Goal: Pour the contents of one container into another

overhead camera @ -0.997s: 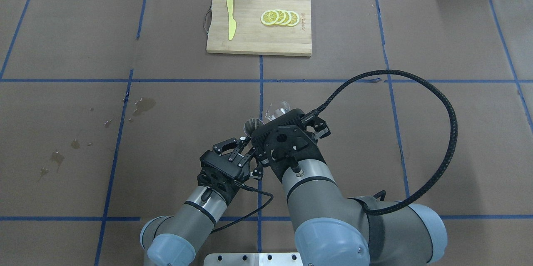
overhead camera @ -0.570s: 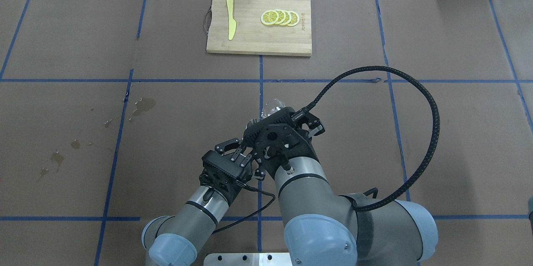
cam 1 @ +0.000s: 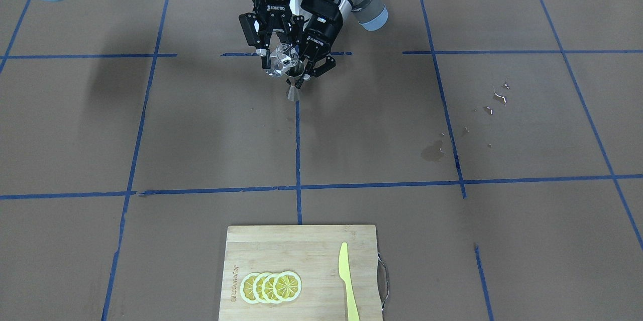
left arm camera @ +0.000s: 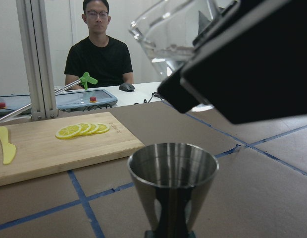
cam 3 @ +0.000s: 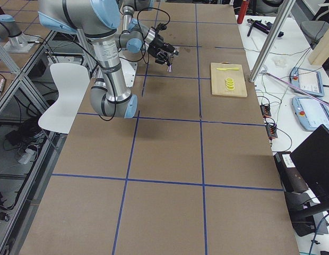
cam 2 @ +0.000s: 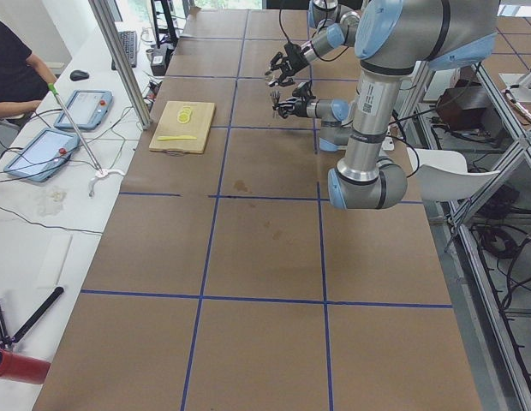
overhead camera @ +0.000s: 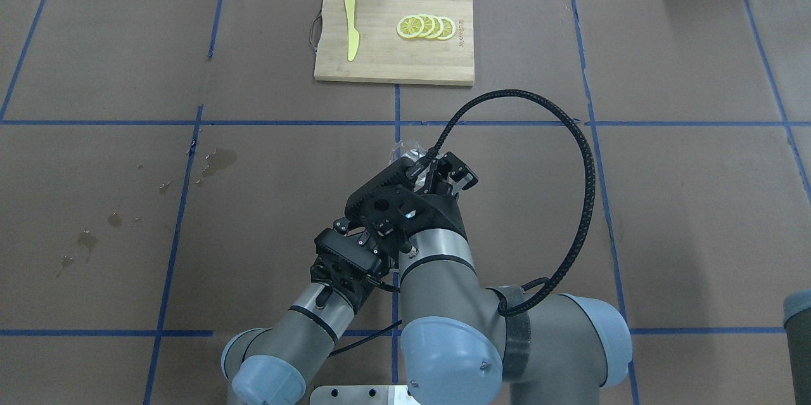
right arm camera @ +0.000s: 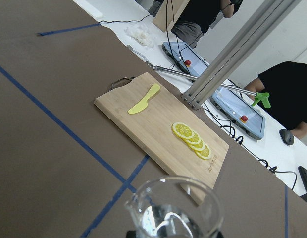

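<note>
My right gripper (cam 1: 278, 62) is shut on the clear glass measuring cup (cam 1: 282, 56), which is tilted with its spout over the steel jigger (cam 1: 294, 82). My left gripper (cam 1: 304, 74) is shut on the jigger's narrow waist and holds it upright. In the left wrist view the jigger (left arm camera: 173, 181) fills the lower centre, and the tilted cup (left arm camera: 171, 32) hangs just above its mouth with no stream showing. In the right wrist view a little clear liquid sits in the cup (right arm camera: 173, 213). From overhead the right arm hides the jigger, and only the cup's edge (overhead camera: 404, 151) shows.
A wooden cutting board (overhead camera: 393, 66) lies at the far centre with lemon slices (overhead camera: 426, 27) and a yellow knife (overhead camera: 350, 25). Wet stains (overhead camera: 218, 161) mark the paper on the left. The right arm's black cable (overhead camera: 570, 139) loops out to the right. Operators sit beyond the far edge.
The right arm has swung left and forward with the cup, now above the jigger and covering it from overhead. The cable loop has followed. The left gripper has stayed in place.
</note>
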You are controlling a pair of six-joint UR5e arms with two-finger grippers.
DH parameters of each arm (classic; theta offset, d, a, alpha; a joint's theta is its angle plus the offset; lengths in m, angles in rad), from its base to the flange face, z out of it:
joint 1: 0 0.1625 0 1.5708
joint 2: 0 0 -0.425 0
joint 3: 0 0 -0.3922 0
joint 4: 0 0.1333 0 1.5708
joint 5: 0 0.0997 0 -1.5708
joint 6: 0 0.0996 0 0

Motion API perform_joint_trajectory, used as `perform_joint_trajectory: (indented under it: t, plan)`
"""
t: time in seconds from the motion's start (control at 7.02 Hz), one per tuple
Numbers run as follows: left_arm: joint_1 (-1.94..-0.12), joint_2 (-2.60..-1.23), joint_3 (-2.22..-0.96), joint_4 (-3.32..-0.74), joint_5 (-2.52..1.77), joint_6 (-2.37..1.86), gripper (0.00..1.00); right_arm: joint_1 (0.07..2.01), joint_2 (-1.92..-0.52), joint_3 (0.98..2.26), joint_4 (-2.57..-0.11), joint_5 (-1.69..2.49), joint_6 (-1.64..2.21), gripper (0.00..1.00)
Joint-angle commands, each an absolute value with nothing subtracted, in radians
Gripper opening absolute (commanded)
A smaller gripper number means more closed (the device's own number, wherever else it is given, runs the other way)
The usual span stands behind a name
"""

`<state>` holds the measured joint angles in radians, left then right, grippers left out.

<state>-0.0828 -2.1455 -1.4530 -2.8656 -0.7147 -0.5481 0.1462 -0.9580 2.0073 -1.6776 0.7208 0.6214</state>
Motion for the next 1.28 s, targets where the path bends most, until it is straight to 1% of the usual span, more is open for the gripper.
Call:
perform_joint_trajectory:
  t: [0.0, 0.43, 1.14]
  plan:
    - [-0.083, -2.146, -1.454, -2.865, -0.715, -0.545, 0.00, 0.146, -0.957, 2.011, -1.680, 0.667, 0.540, 0.00]
    - [-0.084, -2.151, -1.454, -2.865, -0.715, -0.538, 0.00, 0.146, -0.968, 2.016, -1.680, 0.649, 0.468, 0.00]
    - [-0.100, -2.155, -1.450, -2.865, -0.715, -0.515, 0.00, 0.089, -0.997, 2.032, -1.686, 0.566, 0.459, 0.00]
